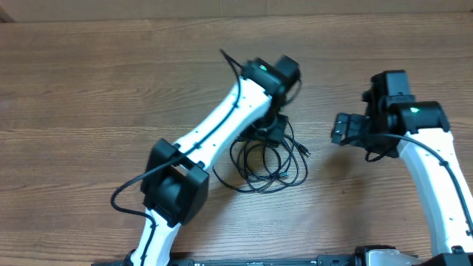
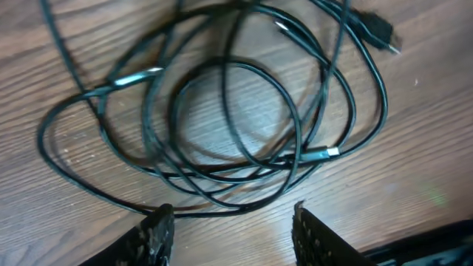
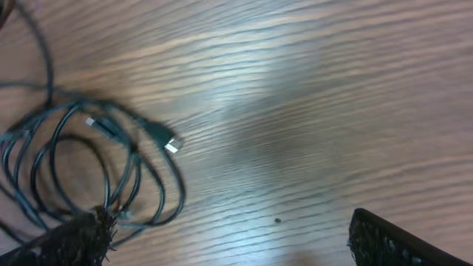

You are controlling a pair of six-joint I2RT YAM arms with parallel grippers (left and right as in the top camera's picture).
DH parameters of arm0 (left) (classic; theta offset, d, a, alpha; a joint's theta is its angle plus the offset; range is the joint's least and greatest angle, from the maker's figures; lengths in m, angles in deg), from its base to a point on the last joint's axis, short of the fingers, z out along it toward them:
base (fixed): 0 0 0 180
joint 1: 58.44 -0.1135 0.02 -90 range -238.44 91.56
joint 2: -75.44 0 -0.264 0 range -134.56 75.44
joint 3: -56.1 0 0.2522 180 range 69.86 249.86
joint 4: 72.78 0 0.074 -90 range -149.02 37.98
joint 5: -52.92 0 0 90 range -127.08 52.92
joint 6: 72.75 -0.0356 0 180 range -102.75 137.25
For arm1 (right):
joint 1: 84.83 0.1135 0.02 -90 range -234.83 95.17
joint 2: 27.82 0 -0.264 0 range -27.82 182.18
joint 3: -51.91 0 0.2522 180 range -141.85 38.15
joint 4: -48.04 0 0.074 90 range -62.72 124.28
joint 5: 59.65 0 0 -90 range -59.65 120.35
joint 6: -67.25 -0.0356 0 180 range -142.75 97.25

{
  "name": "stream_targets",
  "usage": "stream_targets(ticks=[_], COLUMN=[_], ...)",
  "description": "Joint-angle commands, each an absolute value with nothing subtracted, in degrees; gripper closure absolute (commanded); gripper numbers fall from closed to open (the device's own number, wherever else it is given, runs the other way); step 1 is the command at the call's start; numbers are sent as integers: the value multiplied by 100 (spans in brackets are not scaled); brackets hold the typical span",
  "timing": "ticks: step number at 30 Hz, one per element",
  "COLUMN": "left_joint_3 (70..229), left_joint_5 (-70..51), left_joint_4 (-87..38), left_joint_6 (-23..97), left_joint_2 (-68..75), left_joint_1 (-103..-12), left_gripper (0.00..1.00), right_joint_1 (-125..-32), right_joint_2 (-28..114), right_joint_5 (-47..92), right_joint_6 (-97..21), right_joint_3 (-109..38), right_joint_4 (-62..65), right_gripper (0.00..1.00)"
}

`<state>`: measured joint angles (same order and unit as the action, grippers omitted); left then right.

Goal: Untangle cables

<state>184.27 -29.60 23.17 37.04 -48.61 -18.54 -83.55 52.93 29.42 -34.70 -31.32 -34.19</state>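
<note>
Cables [image 1: 262, 166]: lying in a tangled coil of loose loops on the wooden table [image 1: 89, 89], plug tips poking out. Hovering right over the cables with the left gripper [image 2: 233, 222], fingers apart, gripping nothing. Hanging beside the cables with the right gripper [image 3: 229, 240], fingers wide apart.

A brown wood-grain table [image 1: 89, 89] fills the view, with soft glare patches.
</note>
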Motion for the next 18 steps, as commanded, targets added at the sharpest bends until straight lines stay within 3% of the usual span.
stream_targets(ticks=[1, 9, 18], left_joint_3=[18398, 17552, 16643], left_joint_5=[-3333, -3255, -3135], left_joint_4=[2226, 1179, 88], left_joint_6=[3711, 3719, 3787], left_joint_2=[-4977, -4990, -4990], left_joint_1=[-1674, -1607, -1598], left_gripper=[47, 48, 51], right_joint_1=[-8864, -9719, -9874], right_joint_2=[5112, 4941, 4943], right_joint_5=[3058, 2549, 2374], right_joint_6=[-3647, -3625, -3627], right_joint_3=[-3287, -3287, -3287], right_joint_4=[-3403, -3517, -3559], right_gripper=[0, 0, 0])
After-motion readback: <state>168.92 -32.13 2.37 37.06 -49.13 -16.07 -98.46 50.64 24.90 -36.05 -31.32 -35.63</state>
